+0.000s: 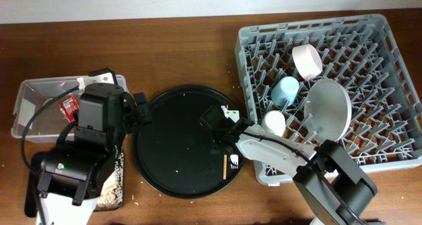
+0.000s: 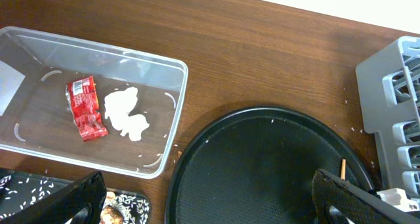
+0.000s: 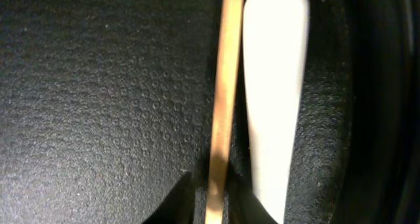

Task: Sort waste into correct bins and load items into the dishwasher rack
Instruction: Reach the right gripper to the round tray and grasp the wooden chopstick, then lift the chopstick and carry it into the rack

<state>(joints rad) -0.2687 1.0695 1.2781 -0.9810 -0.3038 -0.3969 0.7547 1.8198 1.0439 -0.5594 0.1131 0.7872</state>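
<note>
On the round black tray (image 1: 178,152) lie a thin wooden chopstick (image 3: 223,86) and a white fork (image 3: 272,92), side by side. My right gripper (image 3: 213,201) is low over the tray, its dark fingers closing around the chopstick's near end. The fork's handle sits just right of it, outside the jaws. The chopstick's free end (image 1: 225,167) shows in the overhead view. My left gripper (image 2: 216,207) hangs wide open between the clear tub (image 2: 167,129) and the round tray, holding nothing. The tub holds a red wrapper (image 2: 84,107) and a white tissue (image 2: 125,112).
The grey rack (image 1: 389,86) on the right holds a pinkish bowl (image 1: 307,60), a blue cup (image 1: 285,91), a cream cup (image 1: 274,123) and a pale plate (image 1: 328,109). A shallow black tray with food scraps (image 1: 113,185) lies under my left arm.
</note>
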